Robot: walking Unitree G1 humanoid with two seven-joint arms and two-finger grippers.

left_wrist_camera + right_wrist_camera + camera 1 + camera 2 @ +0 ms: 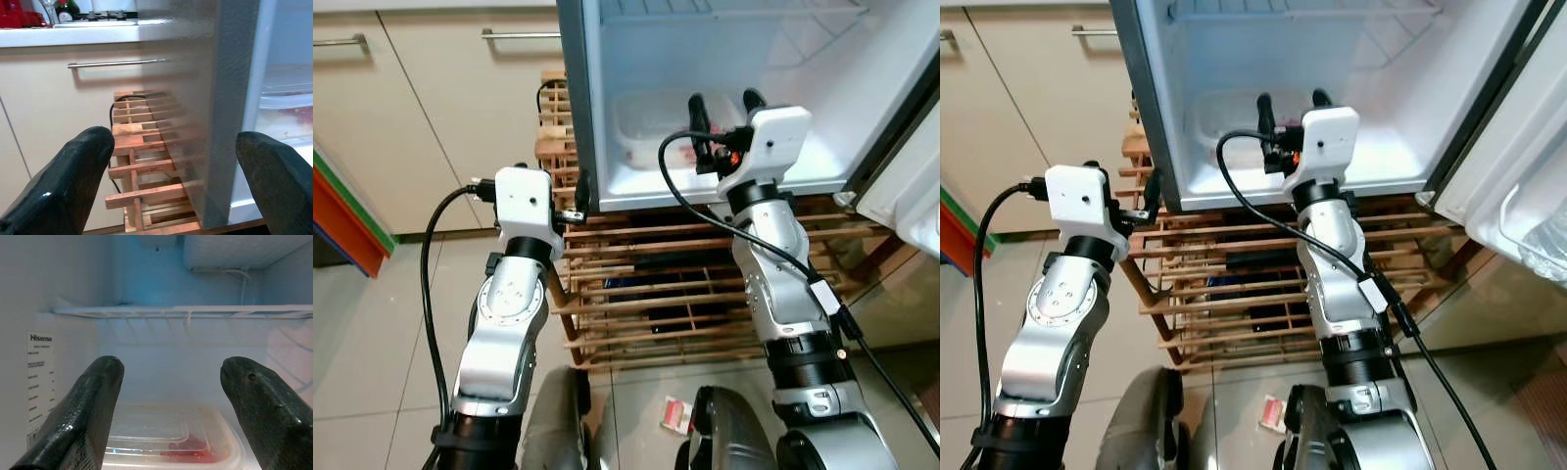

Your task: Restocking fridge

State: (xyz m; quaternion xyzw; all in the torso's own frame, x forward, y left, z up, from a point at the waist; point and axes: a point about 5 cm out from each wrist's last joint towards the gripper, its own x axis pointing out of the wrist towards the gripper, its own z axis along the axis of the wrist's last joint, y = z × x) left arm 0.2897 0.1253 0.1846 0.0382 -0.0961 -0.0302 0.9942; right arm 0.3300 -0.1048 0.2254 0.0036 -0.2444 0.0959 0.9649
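Your right gripper (724, 102) sits upper centre of the left eye view, inside the open fridge (822, 88) above its floor; its fingers (83, 411) are spread wide with nothing between them, apparently lined up on the clear lidded container (171, 440) that rests at the back of the compartment, low in the right wrist view; red contents show through its wall. The wire shelf (186, 311) above it is bare, which suggests the restocking is at an early stage or between items; I cannot tell which.

Your left gripper (579, 196) hangs at centre left of the left eye view, just outside the fridge's left wall; its fingers (63, 186) are likewise spread and hold nothing; they straddle the fridge wall's edge, so the arm seems parked clear of the opening to leave the other one room.

The wooden rack (636, 294) stands beneath the fridge; a small packet (676, 415) lies on the floor tiles at lower centre, near your base; it may be stock awaiting collection.
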